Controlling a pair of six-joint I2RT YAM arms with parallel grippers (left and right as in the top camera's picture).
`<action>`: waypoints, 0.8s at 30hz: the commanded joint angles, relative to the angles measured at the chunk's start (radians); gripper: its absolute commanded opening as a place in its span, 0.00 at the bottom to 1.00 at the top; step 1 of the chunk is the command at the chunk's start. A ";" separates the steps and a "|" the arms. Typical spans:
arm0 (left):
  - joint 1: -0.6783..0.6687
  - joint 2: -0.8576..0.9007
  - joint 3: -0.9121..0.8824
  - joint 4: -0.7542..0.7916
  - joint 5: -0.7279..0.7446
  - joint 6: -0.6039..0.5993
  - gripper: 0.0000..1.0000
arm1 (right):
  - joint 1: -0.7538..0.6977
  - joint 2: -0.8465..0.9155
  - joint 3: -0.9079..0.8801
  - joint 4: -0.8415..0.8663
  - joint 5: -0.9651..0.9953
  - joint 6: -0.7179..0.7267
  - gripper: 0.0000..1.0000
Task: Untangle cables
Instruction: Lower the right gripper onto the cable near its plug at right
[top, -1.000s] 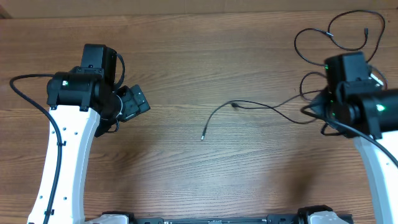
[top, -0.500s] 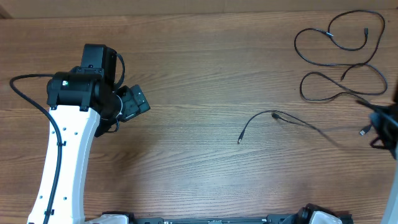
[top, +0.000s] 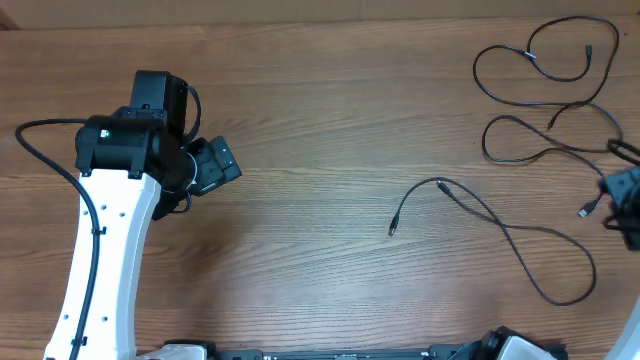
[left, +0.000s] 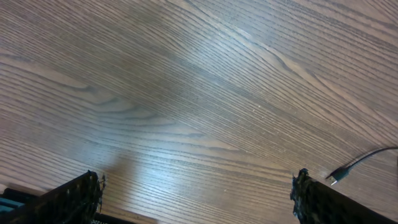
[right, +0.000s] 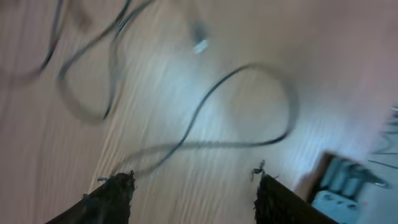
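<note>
1. Three cables lay on the counter (top: 320, 90), as far as I could tell.
2. The long cable (top: 510, 229) ran from 10 to 4 o'clock, its free plug (top: 392, 230) pointing toward 6.
3. The looped cable (top: 476, 70) sat at 2 o'clock.
4. The left end effector (left: 199, 193) was released and empty.
5. The right end effector (right: 193, 186), though blurred, was also released.

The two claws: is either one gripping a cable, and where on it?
Neither. The left gripper and the right gripper are both open with nothing between their fingers; the cables lie loose on the table.
</note>
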 joint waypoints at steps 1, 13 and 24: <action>0.003 -0.010 0.021 0.001 -0.011 0.011 1.00 | 0.072 0.040 0.005 0.020 -0.252 -0.170 0.70; 0.003 -0.010 0.021 0.001 -0.011 0.011 1.00 | 0.487 0.253 -0.106 0.164 -0.256 -0.145 0.84; 0.003 -0.010 0.021 0.001 -0.011 0.011 0.99 | 0.702 0.431 -0.111 0.265 -0.234 -0.072 0.56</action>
